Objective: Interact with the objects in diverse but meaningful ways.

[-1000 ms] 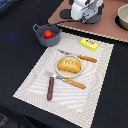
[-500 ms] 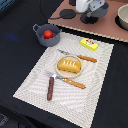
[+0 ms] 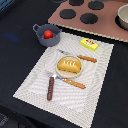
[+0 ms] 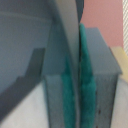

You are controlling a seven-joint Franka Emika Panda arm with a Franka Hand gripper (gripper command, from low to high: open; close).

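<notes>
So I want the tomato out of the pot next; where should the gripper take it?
From straight above, fingers closing across the tomato's round sides. It sits inside the grey-blue pot, whose wall blocks any sideways approach.

mat edges (image 3: 35, 82) open — centre blocked | bread loaf (image 3: 69, 65), cutlery (image 3: 74, 83)

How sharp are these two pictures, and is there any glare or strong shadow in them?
Exterior view: fairly sharp, evenly lit, no glare; the bread loaf, the tomato in its pot and the placemat stripes read clearly, shadows soft. Wrist view: heavily blurred and too close; the tool fills the frame, its teal pads apart, edges smeared.
</notes>
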